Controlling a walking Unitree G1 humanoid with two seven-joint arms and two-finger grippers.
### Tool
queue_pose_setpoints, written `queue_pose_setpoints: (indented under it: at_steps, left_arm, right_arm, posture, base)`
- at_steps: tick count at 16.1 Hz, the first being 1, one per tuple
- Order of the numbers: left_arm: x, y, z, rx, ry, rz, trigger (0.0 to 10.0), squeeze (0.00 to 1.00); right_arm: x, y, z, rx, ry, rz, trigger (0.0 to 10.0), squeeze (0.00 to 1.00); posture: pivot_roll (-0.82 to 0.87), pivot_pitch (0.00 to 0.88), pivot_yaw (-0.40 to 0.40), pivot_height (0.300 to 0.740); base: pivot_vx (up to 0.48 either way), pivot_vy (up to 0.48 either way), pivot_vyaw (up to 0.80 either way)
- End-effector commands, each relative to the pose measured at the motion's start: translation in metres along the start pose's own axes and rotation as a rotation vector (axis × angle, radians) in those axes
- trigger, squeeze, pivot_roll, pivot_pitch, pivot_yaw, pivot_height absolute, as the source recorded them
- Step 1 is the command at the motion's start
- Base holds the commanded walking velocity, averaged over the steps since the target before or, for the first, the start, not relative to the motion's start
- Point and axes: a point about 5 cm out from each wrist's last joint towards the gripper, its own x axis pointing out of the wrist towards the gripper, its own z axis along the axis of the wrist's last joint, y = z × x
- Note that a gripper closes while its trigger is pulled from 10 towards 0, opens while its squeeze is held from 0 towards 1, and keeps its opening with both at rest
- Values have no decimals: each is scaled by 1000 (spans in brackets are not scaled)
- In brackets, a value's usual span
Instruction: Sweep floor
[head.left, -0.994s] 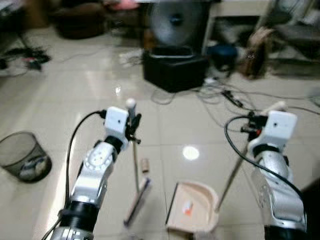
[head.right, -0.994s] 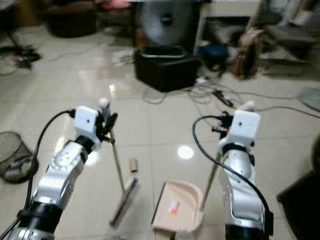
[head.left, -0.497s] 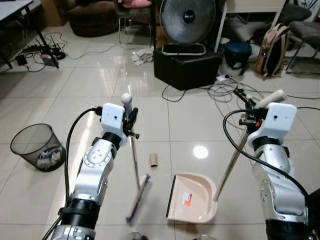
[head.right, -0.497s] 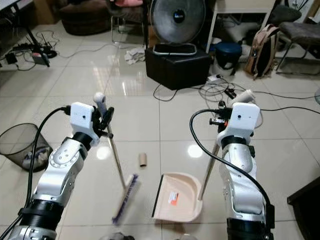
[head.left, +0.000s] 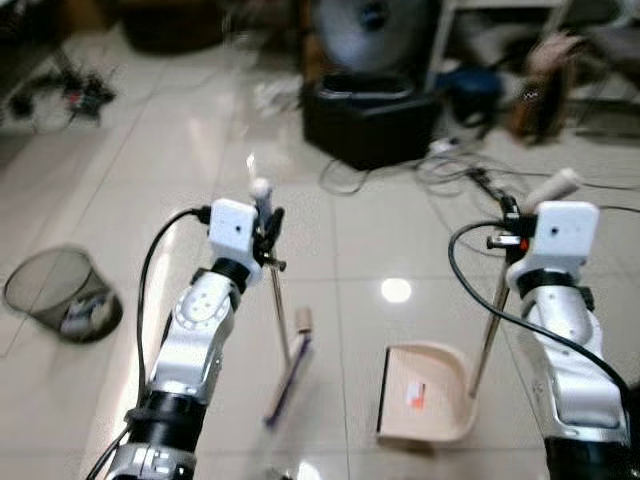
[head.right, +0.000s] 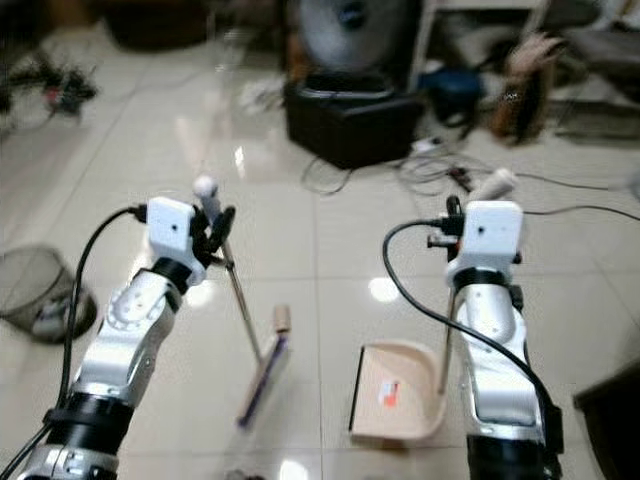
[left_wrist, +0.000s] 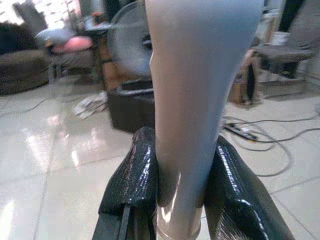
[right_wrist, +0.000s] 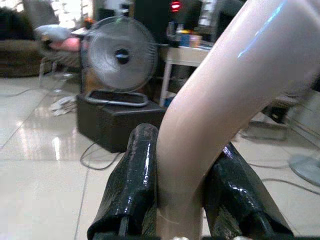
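Note:
My left gripper (head.left: 268, 236) is shut on the thick pale grip (left_wrist: 195, 100) of a broom, whose purple-bristled head (head.left: 288, 378) rests tilted on the tiled floor. A small cardboard tube (head.left: 303, 320) lies just at the head's far end. My right gripper (head.left: 510, 238) is shut on the long cream handle (right_wrist: 215, 115) of a beige dustpan (head.left: 440, 405). The pan stands on the floor to the right of the broom with a small orange label stuck inside. Black fingers (left_wrist: 132, 185) press both sides of the broom handle.
A wire mesh waste basket (head.left: 40, 290) with rubbish in it stands at the left. Ahead are a black box (head.left: 370, 125) with a fan (head.left: 375, 20) on it, loose cables (head.left: 470, 175) on the floor, and a backpack (head.left: 545, 85). The picture is blurred.
The camera has shifted and blurred. The broom head now lies closer to the cardboard tube, and the dustpan stands farther right of the broom. Both grippers keep their holds.

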Motion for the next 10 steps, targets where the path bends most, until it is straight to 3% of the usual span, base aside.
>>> queue_pose_setpoints:
  at_steps: [1, 10]
  left_arm:
    - [4, 2, 11, 27, -47, 12, 10000, 0]
    - [7, 3, 13, 36, -56, 30, 10000, 0]
  right_arm:
    - [2, -3, 8, 13, -52, -8, 10000, 0]
    - [2, -9, 4, 74, -49, -48, 10000, 0]
  posture:
    - [-32, 63, 54, 740]
    - [-31, 62, 57, 740]
  base:
    - [390, 0, 506]
    - [394, 0, 0]
